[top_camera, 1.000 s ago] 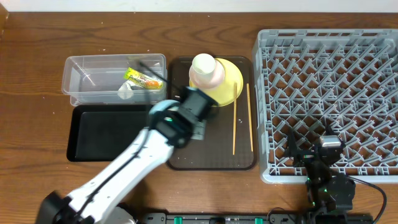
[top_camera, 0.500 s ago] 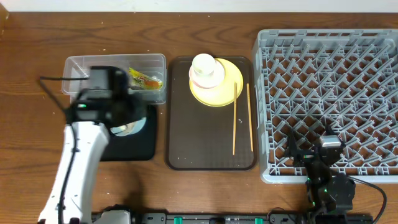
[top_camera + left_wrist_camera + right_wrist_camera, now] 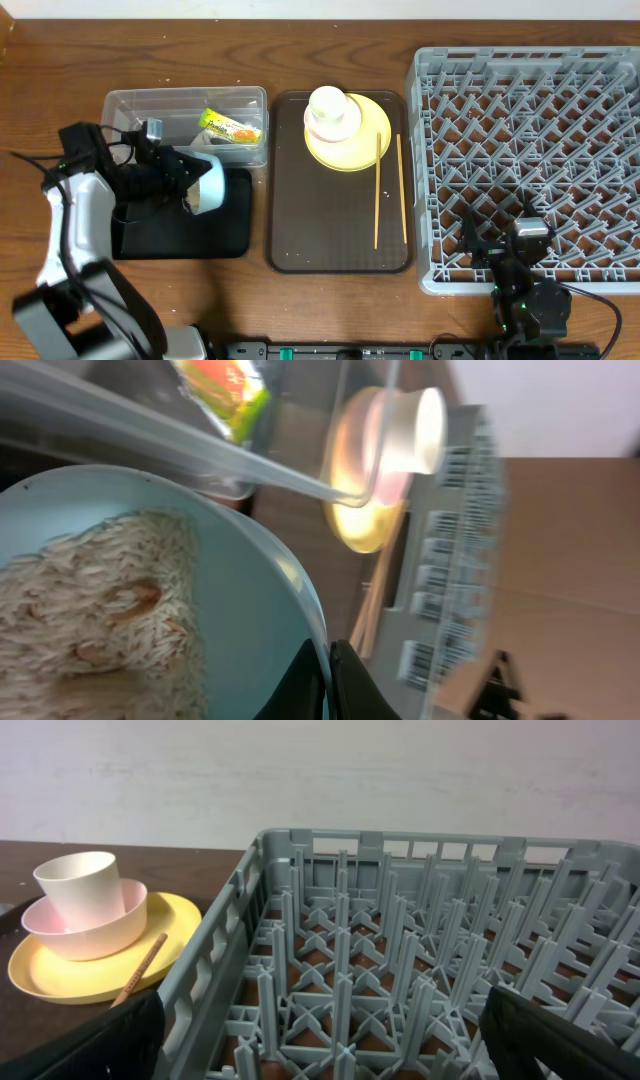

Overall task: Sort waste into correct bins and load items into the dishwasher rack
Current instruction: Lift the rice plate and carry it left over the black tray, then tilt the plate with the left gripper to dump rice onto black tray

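Brown wooden tabletop [image 3: 330,310]. Near its left edge, left fingers [image 3: 350,690] pinched on the rim of a light blue bowl [image 3: 212,183], tipped over a shallow black tray [image 3: 150,235], white rice scraps [image 3: 90,610] inside. Green-and-yellow snack wrapper [image 3: 232,127] already in the clear plastic tub [image 3: 130,105]. Yellow plate [image 3: 372,140], pale pink bowl [image 3: 345,127], white cup [image 3: 328,103] and wooden chopsticks [image 3: 378,200] waiting on the dark-brown serving tray [image 3: 330,230]. Large grey lattice rack [image 3: 530,140] empty; right fingers [image 3: 560,1040] spread wide.

The left arm [image 3: 68,225] has pale grey links, black joints and loose black cables. The right arm [image 3: 528,300] and right tool [image 3: 320,1042] are black.
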Controlling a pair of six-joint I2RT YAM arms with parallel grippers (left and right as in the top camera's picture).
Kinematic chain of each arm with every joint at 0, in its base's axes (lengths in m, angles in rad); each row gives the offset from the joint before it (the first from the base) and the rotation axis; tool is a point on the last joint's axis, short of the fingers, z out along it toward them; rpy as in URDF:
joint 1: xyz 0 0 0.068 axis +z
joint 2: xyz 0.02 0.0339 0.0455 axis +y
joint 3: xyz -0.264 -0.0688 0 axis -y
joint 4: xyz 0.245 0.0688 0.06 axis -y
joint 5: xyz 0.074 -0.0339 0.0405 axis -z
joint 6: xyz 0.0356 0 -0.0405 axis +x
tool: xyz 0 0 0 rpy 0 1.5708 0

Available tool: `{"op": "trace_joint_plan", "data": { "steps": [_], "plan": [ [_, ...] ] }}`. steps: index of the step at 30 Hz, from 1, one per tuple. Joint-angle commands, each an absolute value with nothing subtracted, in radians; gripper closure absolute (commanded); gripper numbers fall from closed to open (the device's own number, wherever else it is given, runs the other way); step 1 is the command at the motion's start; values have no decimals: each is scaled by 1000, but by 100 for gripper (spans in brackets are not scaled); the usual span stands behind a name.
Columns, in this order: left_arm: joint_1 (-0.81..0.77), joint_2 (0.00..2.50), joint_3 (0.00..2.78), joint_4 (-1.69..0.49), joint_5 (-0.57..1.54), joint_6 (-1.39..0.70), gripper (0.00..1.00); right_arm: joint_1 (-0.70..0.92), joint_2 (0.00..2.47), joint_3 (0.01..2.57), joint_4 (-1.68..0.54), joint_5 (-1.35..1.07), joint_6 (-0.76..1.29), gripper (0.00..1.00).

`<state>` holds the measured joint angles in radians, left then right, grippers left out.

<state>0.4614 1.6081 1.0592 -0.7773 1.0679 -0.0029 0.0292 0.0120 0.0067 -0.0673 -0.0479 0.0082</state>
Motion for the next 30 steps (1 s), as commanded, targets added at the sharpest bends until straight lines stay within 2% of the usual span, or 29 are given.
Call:
{"op": "trace_joint_plan", "data": {
  "steps": [1,11,23,30],
  "plan": [
    [506,1668,1051,-778,1341,88,94,29,7,6,-71,-42,22,1],
    [630,1729,1012,-809,1572,223,94,29,7,6,-71,-42,22,1],
    [797,1729,888,-836,1572,265,94,29,7,6,-71,-42,22,1],
    [807,1729,888,-945,1572,278,93,29,7,6,-71,-42,22,1]
  ]
}}
